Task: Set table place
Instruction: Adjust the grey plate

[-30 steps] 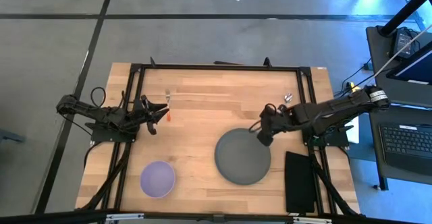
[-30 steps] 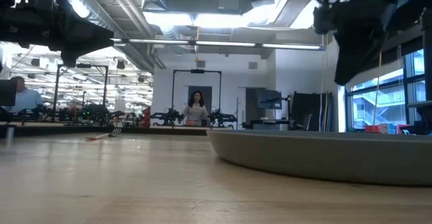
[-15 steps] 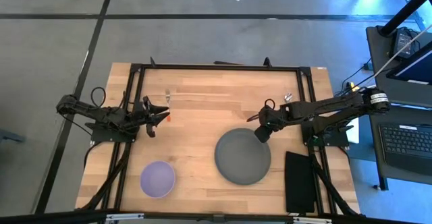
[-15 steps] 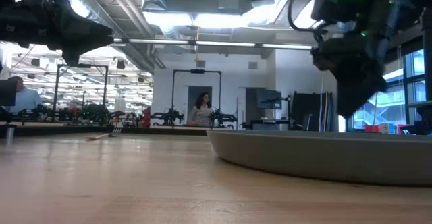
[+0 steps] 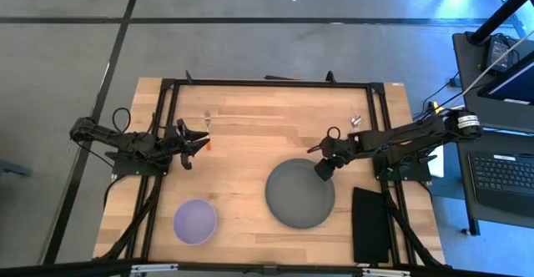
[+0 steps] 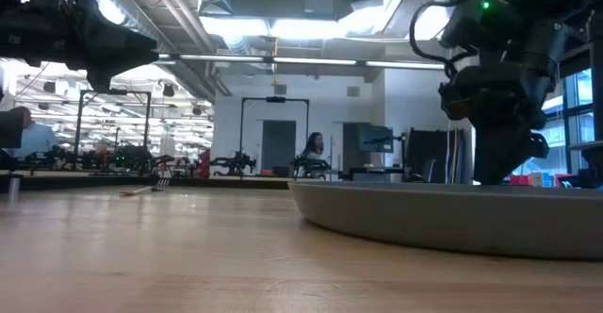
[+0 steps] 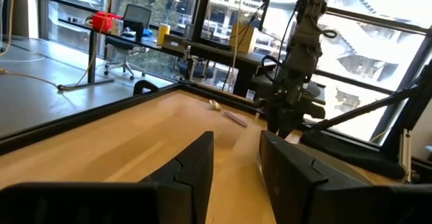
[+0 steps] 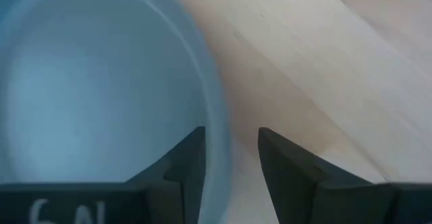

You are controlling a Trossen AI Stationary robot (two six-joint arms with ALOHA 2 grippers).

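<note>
While right jaws (image 5: 322,169) straddle plate (image 5: 299,195) rim, left jaws (image 5: 200,142) above fork (image 5: 209,123)

Left gripper (image 5: 200,142): arm extended level from the left side, fingers (image 7: 192,166) slightly parted. Right gripper (image 5: 320,171): arm stretched inward, wrist angled down, fingers (image 8: 185,160) slightly parted.
</note>
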